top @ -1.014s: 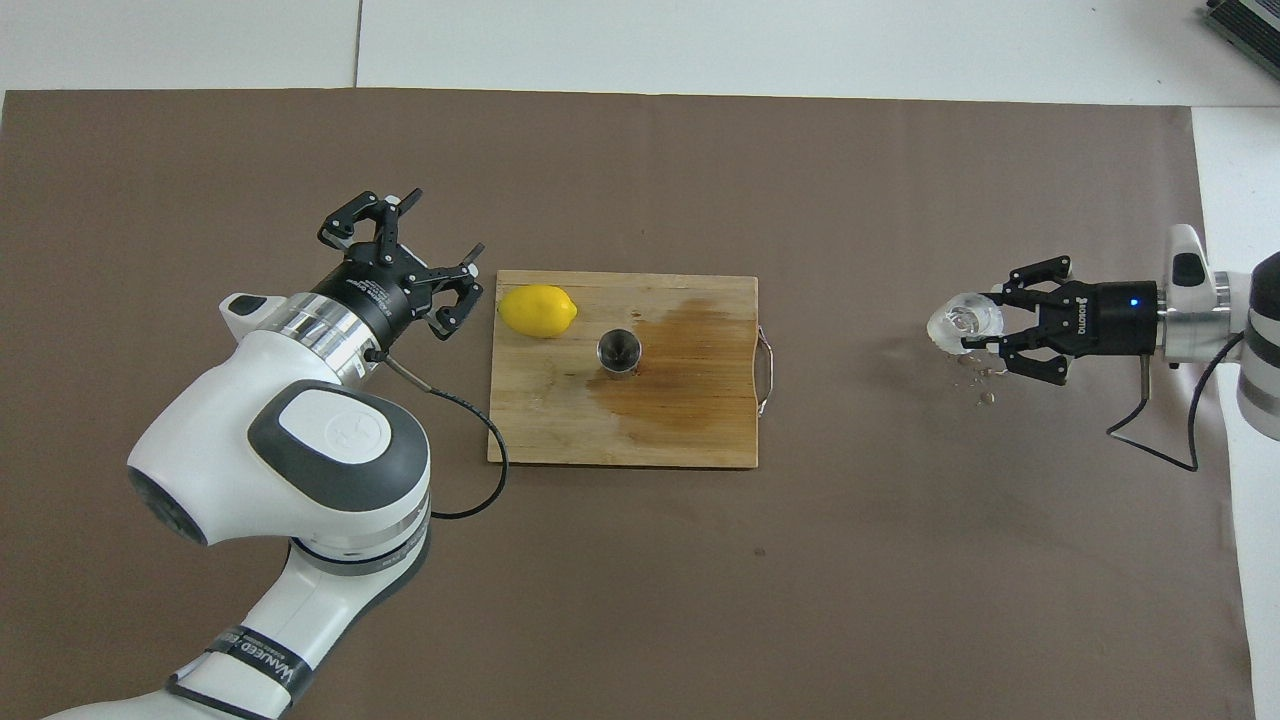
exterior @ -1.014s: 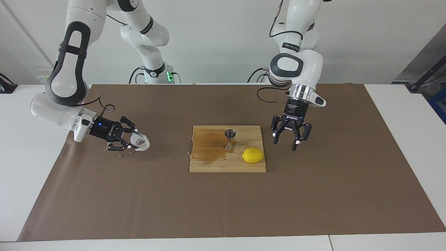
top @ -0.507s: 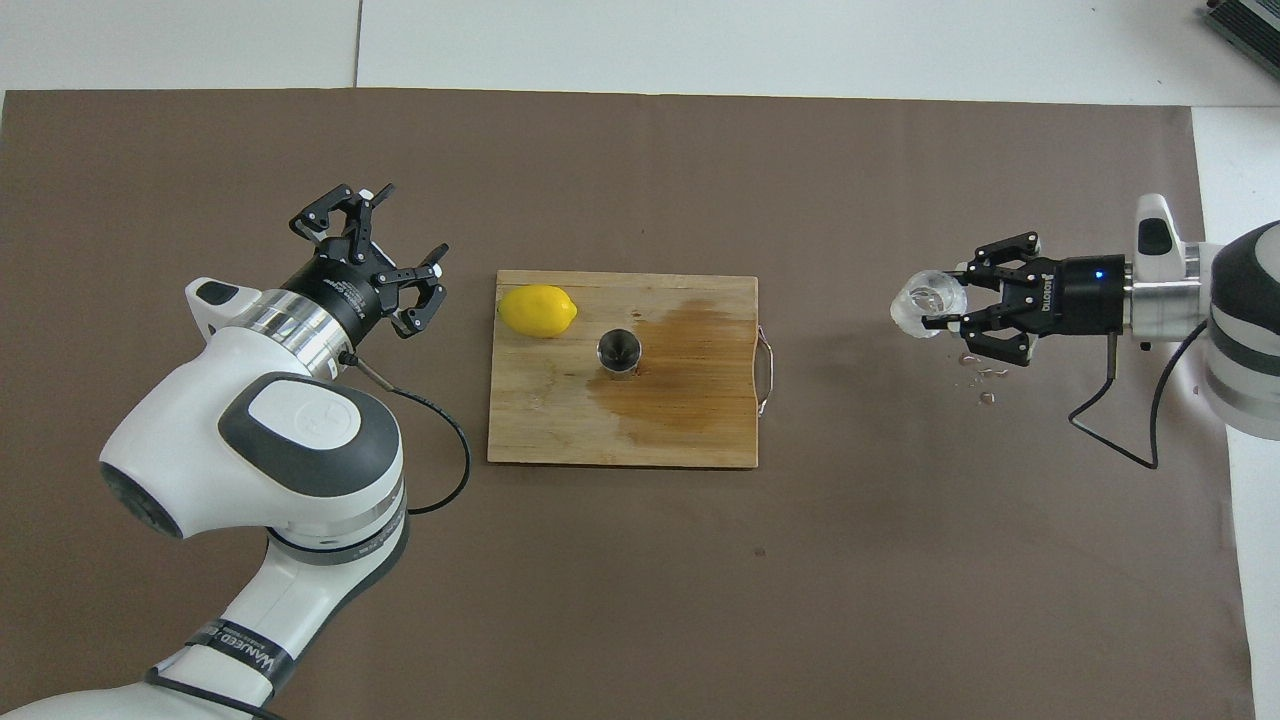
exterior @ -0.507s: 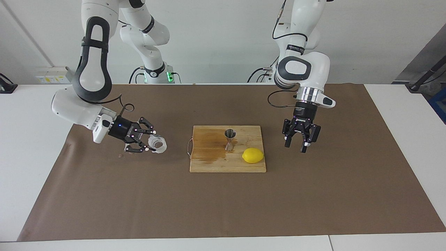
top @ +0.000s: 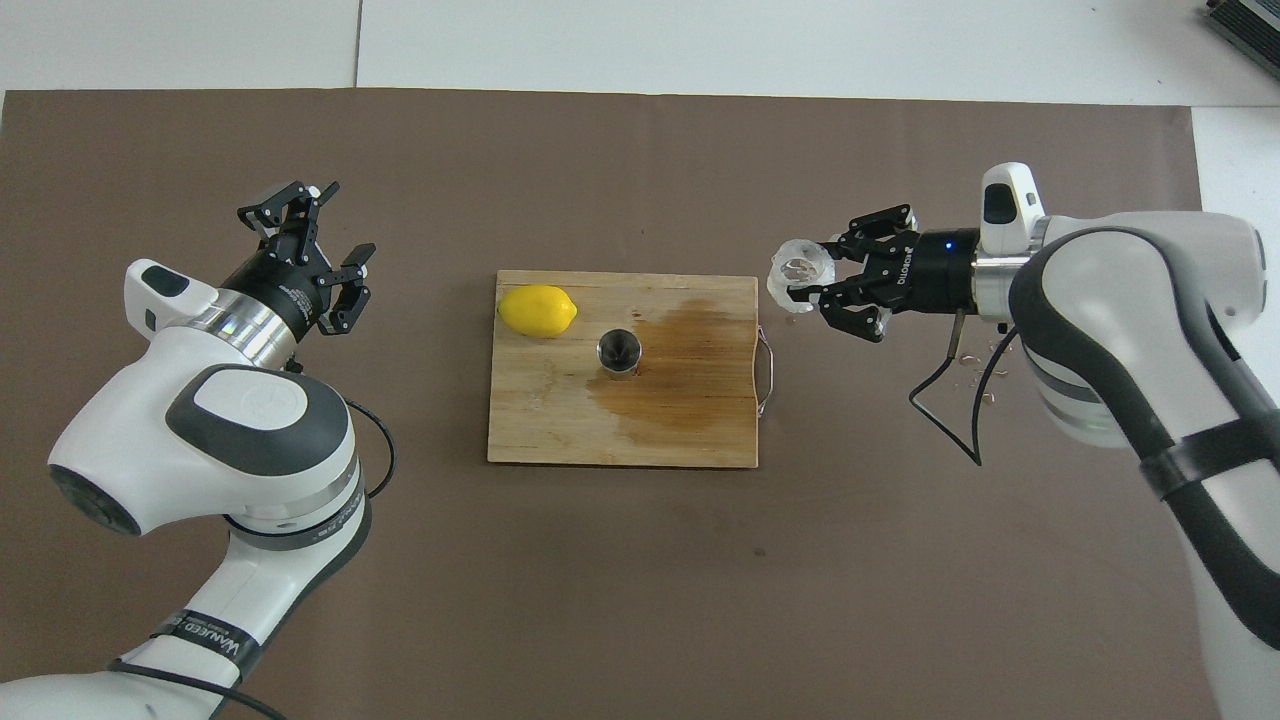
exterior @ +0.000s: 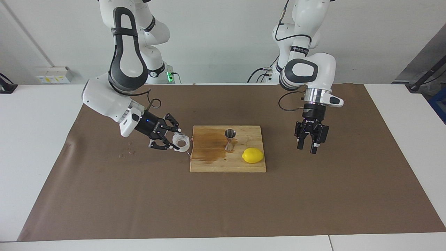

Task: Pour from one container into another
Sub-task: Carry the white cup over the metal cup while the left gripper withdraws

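The whitish translucent cup (exterior: 181,141) is held in my right gripper (exterior: 174,142), which is shut on it. The cup is tipped on its side, low over the brown mat, just beside the wire-handle end of the wooden cutting board (exterior: 209,164). In the overhead view the cup (top: 797,281) and right gripper (top: 818,288) are beside that same end. The steel jigger (exterior: 229,139) stands upright near the middle of the board, also in the overhead view (top: 619,352). My left gripper (exterior: 308,148) hangs open and empty over the mat beside the board's other end (top: 305,250).
A yellow lemon (exterior: 252,155) lies on the board beside the jigger, toward the left arm's end. A dark wet stain (top: 680,380) covers part of the board. Small spilled bits (exterior: 125,153) lie on the mat toward the right arm's end.
My right gripper has carried the cup across the mat from the right arm's end to the board's edge. My left gripper has drawn away from the board and turned.
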### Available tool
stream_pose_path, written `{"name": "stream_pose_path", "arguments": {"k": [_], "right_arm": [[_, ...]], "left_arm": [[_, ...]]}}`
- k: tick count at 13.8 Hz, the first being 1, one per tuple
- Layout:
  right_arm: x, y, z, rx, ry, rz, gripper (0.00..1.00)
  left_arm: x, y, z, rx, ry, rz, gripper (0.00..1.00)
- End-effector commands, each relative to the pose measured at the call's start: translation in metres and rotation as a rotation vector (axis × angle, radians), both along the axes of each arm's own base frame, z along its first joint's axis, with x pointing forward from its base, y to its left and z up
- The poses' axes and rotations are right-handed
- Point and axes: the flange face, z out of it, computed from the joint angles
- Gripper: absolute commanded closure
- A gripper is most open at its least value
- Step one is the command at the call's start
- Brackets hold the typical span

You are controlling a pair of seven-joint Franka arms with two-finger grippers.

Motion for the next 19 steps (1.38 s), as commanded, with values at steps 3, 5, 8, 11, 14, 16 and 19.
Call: {"name": "stream_pose_path", "arguments": {"k": [3, 5, 8, 11, 14, 16, 19], "right_arm": [[-0.016, 0.053, 0.003, 0.025, 0.069, 0.002, 0.97], [-0.021, 0.073, 0.004, 0.028, 0.092, 0.013, 0.97], [-0.021, 0.091, 0.013, 0.021, 0.079, 0.035, 0.97], [-0.026, 0.114, 0.012, -0.043, 0.027, 0.057, 0.97], [-0.031, 0.125, 0.01, -0.088, 0.032, 0.079, 0.97], [-0.036, 0.138, 0.01, -0.119, 0.044, 0.078, 0.97], [-0.036, 0.136, 0.008, -0.178, 0.03, 0.107, 0.97]], "left_arm": [[-0.001, 0.042, -0.002, 0.219, -0.039, -0.028, 0.26], [0.002, 0.061, -0.002, 0.301, -0.054, -0.056, 0.26], [0.005, 0.086, -0.001, 0.422, -0.071, -0.101, 0.26], [0.007, 0.116, 0.0, 0.56, -0.084, -0.151, 0.26], [0.007, 0.135, -0.001, 0.675, -0.087, -0.201, 0.26], [0.006, 0.142, 0.0, 0.754, -0.085, -0.226, 0.26], [0.005, 0.162, 0.0, 0.885, -0.079, -0.284, 0.26]]}}
